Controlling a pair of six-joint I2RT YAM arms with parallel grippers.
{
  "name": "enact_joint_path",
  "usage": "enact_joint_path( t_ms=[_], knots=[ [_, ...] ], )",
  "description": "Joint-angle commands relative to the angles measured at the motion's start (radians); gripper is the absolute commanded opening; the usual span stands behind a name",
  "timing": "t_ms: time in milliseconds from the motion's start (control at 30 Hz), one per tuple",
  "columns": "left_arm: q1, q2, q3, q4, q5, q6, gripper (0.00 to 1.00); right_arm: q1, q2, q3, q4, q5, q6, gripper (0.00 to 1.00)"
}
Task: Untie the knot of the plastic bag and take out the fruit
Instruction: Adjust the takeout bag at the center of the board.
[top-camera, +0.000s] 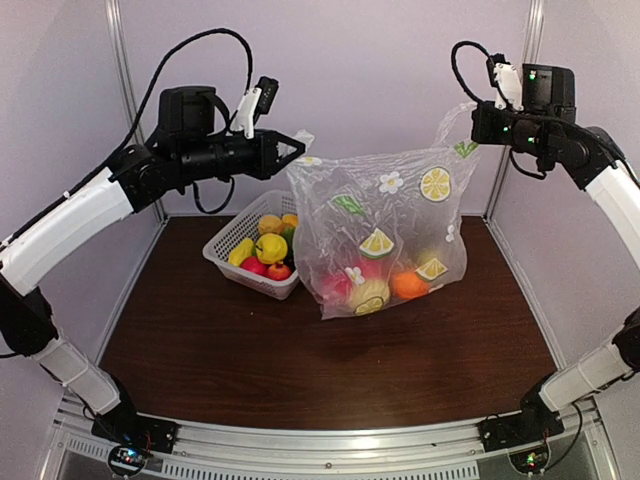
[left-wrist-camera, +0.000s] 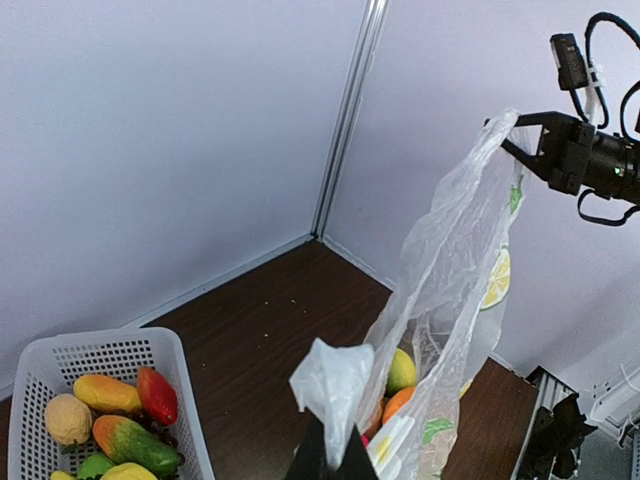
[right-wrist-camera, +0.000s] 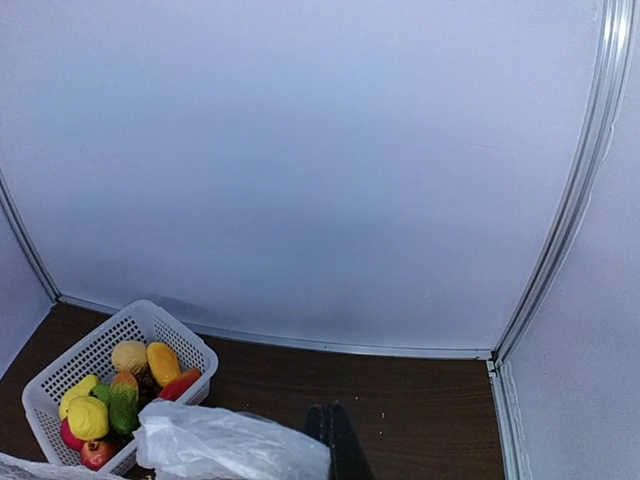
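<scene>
The plastic bag (top-camera: 385, 225) hangs open, stretched between my two grippers above the table. My left gripper (top-camera: 295, 148) is shut on the bag's left handle loop (left-wrist-camera: 335, 385). My right gripper (top-camera: 478, 122) is shut on the right handle loop (top-camera: 452, 122), also in the right wrist view (right-wrist-camera: 225, 445). No knot shows; the loops are apart. The fruit lies in the bag's bottom: a red one (top-camera: 335, 285), a yellow-green round one (top-camera: 368, 295) and an orange one (top-camera: 408, 284). The left wrist view shows the yellow-green fruit (left-wrist-camera: 400, 370) and the orange one (left-wrist-camera: 397, 400) through the mouth.
A white lattice basket (top-camera: 225, 245) with several toy fruits stands at the back left, just left of the bag; it also shows in the left wrist view (left-wrist-camera: 110, 350) and the right wrist view (right-wrist-camera: 105, 345). Grey walls enclose the brown table (top-camera: 250, 370) on three sides.
</scene>
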Motion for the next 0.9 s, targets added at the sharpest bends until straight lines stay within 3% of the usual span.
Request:
enact_joint_path(
  t_ms=[0, 200, 300, 433, 467, 567, 733, 867],
  knots=[
    [0.014, -0.035, -0.074, 0.161, 0.108, 0.077, 0.00, -0.018, -0.073, -0.026, -0.028, -0.052, 0.042, 0.00],
    [-0.023, -0.138, -0.507, 0.407, 0.288, -0.015, 0.00, -0.015, -0.416, -0.613, 0.096, -0.284, 0.332, 0.00],
    [-0.110, -0.165, -0.665, 0.446, 0.214, -0.015, 0.00, -0.011, -0.562, -0.926, 0.156, -0.377, 0.454, 0.00],
    [-0.206, -0.234, -0.810, 0.482, 0.081, -0.048, 0.08, -0.009, -0.627, -1.096, 0.123, -0.420, 0.484, 0.00],
    [-0.221, -0.255, -0.840, 0.481, 0.050, -0.057, 0.11, -0.009, -0.631, -1.105, 0.098, -0.422, 0.476, 0.05],
    [-0.243, -0.312, -0.890, 0.454, -0.007, -0.102, 0.17, -0.010, -0.657, -1.077, 0.021, -0.409, 0.432, 0.33],
    [-0.251, -0.398, -0.961, 0.440, -0.018, -0.189, 0.41, -0.009, -0.707, -0.937, -0.095, -0.358, 0.373, 0.67],
    [-0.258, -0.440, -0.967, 0.388, -0.033, -0.271, 0.63, -0.009, -0.737, -0.847, -0.100, -0.374, 0.341, 0.83]
  ],
)
